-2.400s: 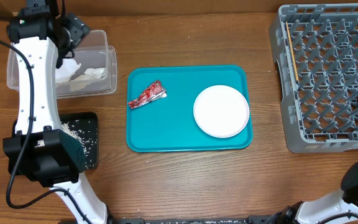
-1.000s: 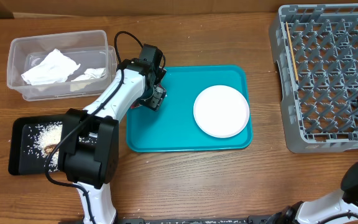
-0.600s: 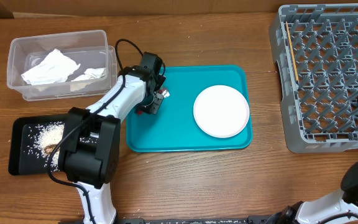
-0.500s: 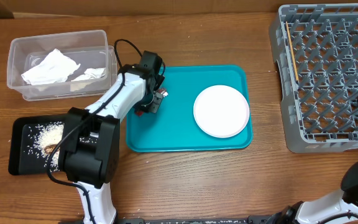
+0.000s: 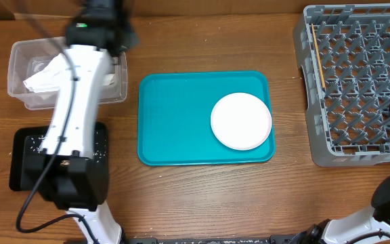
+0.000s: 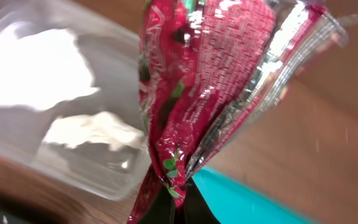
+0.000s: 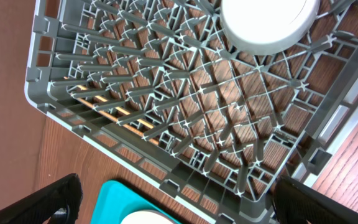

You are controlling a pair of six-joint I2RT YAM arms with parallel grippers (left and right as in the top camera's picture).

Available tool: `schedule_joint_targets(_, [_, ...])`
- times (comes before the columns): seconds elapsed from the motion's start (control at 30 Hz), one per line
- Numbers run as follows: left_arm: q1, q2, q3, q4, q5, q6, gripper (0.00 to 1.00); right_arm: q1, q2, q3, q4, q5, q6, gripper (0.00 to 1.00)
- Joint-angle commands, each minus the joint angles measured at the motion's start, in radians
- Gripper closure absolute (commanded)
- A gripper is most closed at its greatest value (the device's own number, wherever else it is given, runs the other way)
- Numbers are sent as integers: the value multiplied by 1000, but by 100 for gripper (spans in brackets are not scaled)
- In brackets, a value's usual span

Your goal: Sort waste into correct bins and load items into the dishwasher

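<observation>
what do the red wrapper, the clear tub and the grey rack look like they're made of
Red wrapper: looks like thin metallised plastic film; shiny silver inner face, fine crimped texture, sharp creases.
Clear tub: probably rigid transparent plastic; napkins show through its glossy walls.
Grey rack: seems moulded matte plastic; uniform grey lattice of pegs.

The left arm [image 5: 73, 115] stretches from its base at the near left edge straight across the table, its dark wrist [image 5: 99, 20] blurred at the far end. The left gripper [image 6: 180, 208] is pinched tight on the red wrapper [image 6: 191, 74]. The right arm [image 5: 384, 203] sits folded at the near right corner, and the right gripper [image 7: 176, 186] has its black fingers [image 7: 58, 199] spread wide.
</observation>
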Motion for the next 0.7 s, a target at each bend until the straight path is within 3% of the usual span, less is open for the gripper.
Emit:
schedule_joint_targets(0.0, [156,24,4,-16,74,-318,96,-3,-5,5,6,2,4,0])
schedule_joint_targets(0.07, [210,48,4,-11,137,-360,95,-3,-5,5,5,2,4,0])
schedule_joint_targets(0.1, [236,64,4,-10,173,-370,88,-3,-5,5,6,2,4,0])
schedule_joint_targets(0.17, [268,87,4,-10,216,-370,85,-3,-5,5,6,2,4,0])
schedule_joint_targets(0.23, [298,114,4,-13,250,-369,67,-3,-5,5,5,2,4,0])
schedule_joint_targets(0.27, [311,127,4,-18,266,-370,52,-3,-5,5,6,2,4,0])
schedule_joint_targets(0.33, [329,140,4,-23,290,-369,31,-3,-5,5,5,2,4,0])
schedule_joint_targets(0.37, [338,143,4,-27,304,-368,27,-3,-5,5,5,2,4,0])
schedule_joint_targets(0.67, [394,11,6,-46,532,-175,23,-3,-5,5,6,2,4,0])
